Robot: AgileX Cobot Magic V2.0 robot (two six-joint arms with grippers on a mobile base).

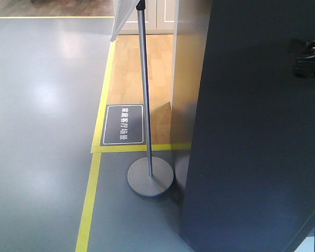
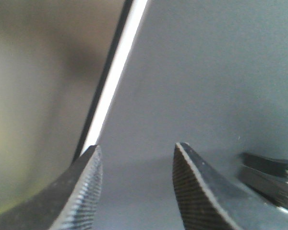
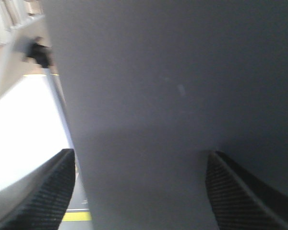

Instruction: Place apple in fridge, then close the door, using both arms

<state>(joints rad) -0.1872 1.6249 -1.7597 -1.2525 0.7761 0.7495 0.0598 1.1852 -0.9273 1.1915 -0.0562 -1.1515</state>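
Door (image 1: pixel 252 131) closing seems to be the step in hand: the dark grey panel should be pushed flat and steadily, with pressure kept near its free edge. No apple is seen in any view; probably it is already inside the fridge. The left gripper (image 2: pixel 137 187) is held moderately open, the right gripper (image 3: pixel 139 191) wide open, both empty and very close to the door surface.

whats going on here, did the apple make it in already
No apple shows in any view. Both grippers are open and empty, each close to a dark grey panel that looks like the fridge door. The left gripper sits near a bright white strip along the panel's edge, so the door may not be fully shut. The right gripper faces the flat panel. A sign stand is on the floor beside it.
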